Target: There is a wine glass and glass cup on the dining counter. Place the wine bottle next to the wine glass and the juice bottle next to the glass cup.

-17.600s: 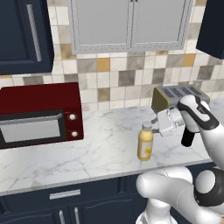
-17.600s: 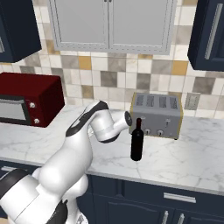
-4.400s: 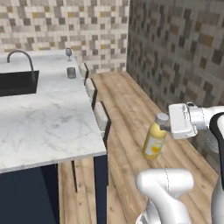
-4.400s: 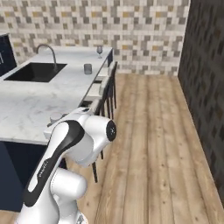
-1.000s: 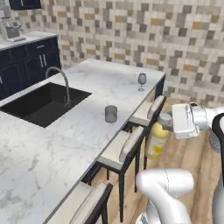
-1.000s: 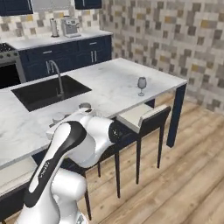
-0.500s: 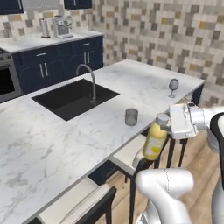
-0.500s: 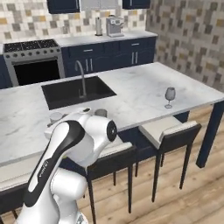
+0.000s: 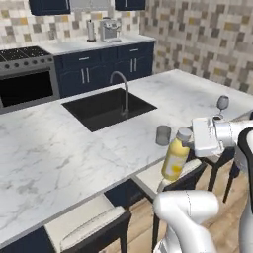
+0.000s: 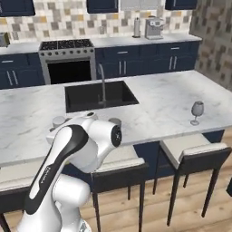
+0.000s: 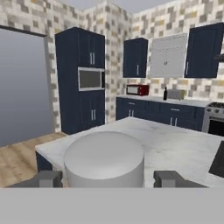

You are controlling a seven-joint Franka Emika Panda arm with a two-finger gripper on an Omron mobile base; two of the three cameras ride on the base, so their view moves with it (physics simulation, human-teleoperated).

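Gripping the small stout yellow juice bottle (image 9: 176, 159) with its pale label and grey-white screw cap, the two-finger gripper (image 9: 197, 141) has its jaws clamped on the bottle's upper part, holding it upright in the air just off the near edge of the long white grey-veined marble dining counter (image 9: 59, 153), above a pale-seated dark stool (image 9: 170, 174). In the left base view the bottle sits at about 4 o'clock from the short translucent grey glass cup (image 9: 163, 135), close beside it but not touching, and the cup stands on the marble near that edge. The small clear stemmed wine glass (image 9: 222, 103) stands farther along the counter, at roughly 2 o'clock from the cup and well apart from it. A black sink basin (image 9: 106, 106) with a curved metal tap (image 9: 121, 89) is set into the counter at about 10 o'clock from the cup. In the hand view the bottle's round cap (image 11: 104, 158) lies between the two dark fingertips (image 11: 169, 178), and far off on the wall counter the tall slim near-black wine bottle (image 11: 165, 94) stands between a red microwave (image 11: 137, 90) and a silver toaster (image 11: 175, 94). In the right base view the wine glass (image 10: 197, 111) stands near the counter's near edge, at 3 o'clock from the arm.
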